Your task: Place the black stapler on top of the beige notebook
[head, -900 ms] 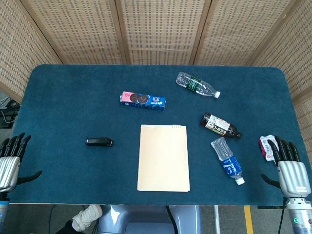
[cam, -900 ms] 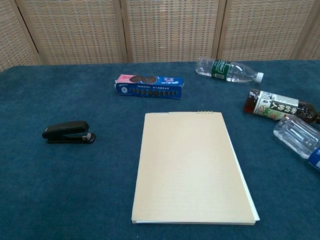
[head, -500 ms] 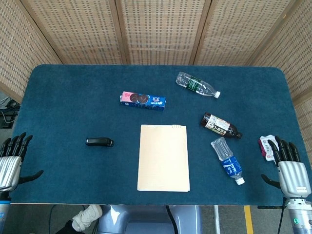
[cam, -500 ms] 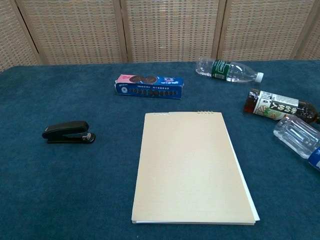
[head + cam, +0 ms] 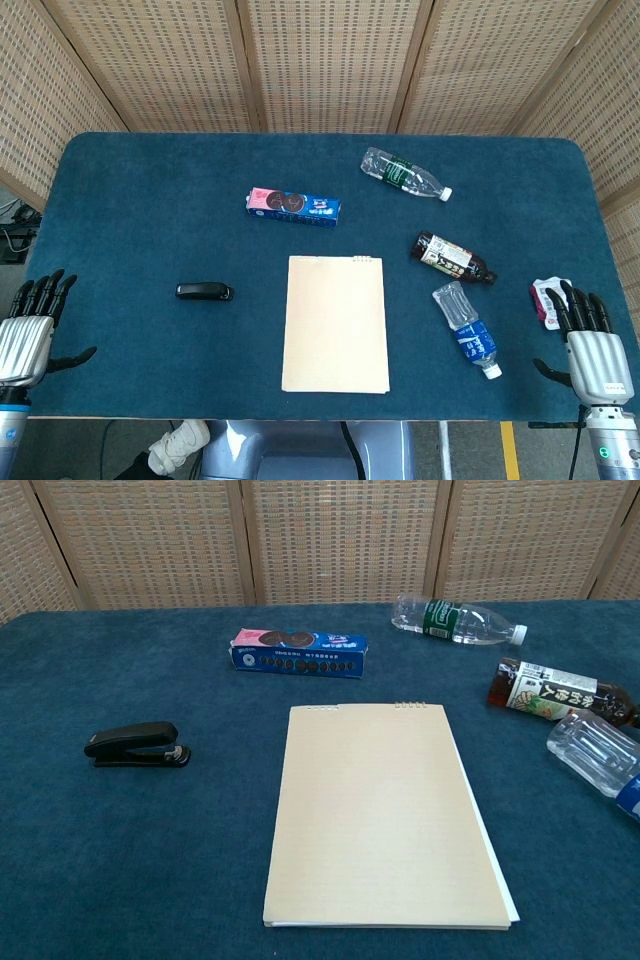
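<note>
Hands, left (image 5: 28,335) and right (image 5: 590,350), hover spread and empty above the near table (image 5: 150,220) corners.

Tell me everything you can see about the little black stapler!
The black stapler is small and dark, with a smooth, shiny-looking top arm over a flat base and a bit of silver metal at its right end. It looks closed and lies flat on its base on the blue table cover, long side running left to right. It sits alone, to the left of the beige notebook with a gap between them. Only the cover touches it; no hand is on it.
</note>
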